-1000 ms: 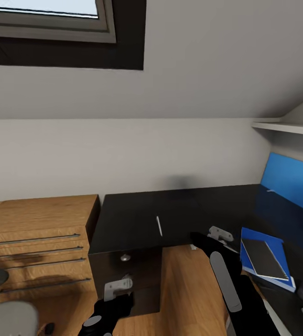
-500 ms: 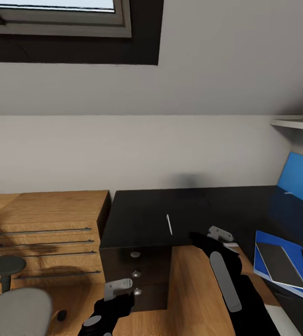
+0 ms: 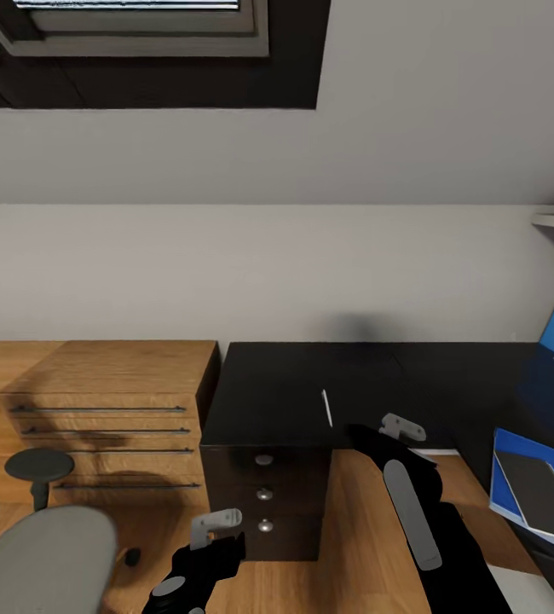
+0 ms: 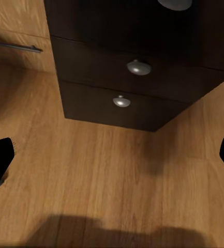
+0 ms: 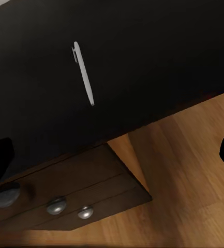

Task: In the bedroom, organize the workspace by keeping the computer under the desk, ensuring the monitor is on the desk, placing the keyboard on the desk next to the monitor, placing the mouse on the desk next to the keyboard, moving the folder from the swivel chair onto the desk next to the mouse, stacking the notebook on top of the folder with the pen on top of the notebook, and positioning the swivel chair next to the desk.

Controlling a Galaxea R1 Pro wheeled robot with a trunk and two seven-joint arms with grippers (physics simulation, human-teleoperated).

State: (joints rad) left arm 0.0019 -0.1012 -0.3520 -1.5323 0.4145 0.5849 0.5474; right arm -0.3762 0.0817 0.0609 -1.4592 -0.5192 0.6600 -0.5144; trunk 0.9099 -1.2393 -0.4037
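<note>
Long black-topped desk [image 3: 396, 379]: stands against the pale wall, its black three-drawer unit [image 3: 264, 499] with round silver knobs below the near left end; the top runs on to the right edge of the head view.

Low light-wood cabinet [image 3: 106, 401] with thin dark bar handles: just left of the desk, side against side.

Grey padded swivel chair [image 3: 43, 558]: lower left corner of the head view, in front of the cabinet, one round black armrest pad raised beside the seat; apart from the desk.

Flat bright blue folder [image 3: 509, 477]: lies on the desk top at the far right, partly cut off by the frame edge.

Thin grey notebook [image 3: 543, 486]: lies flat on top of the folder.

Right gripper [image 3: 403, 426], black arm with grey fittings: hangs over the near edge of the desk, released, fingers spread wide with nothing between them; the pen lies ahead of it on the desk.

Left gripper [image 3: 216, 522]: low over the wood floor in front of the drawer unit, likewise spread and empty.

Thin pale pen [image 3: 327, 408]: lies flat on the bare black top above the drawer unit, well apart from the folder and notebook.
</note>
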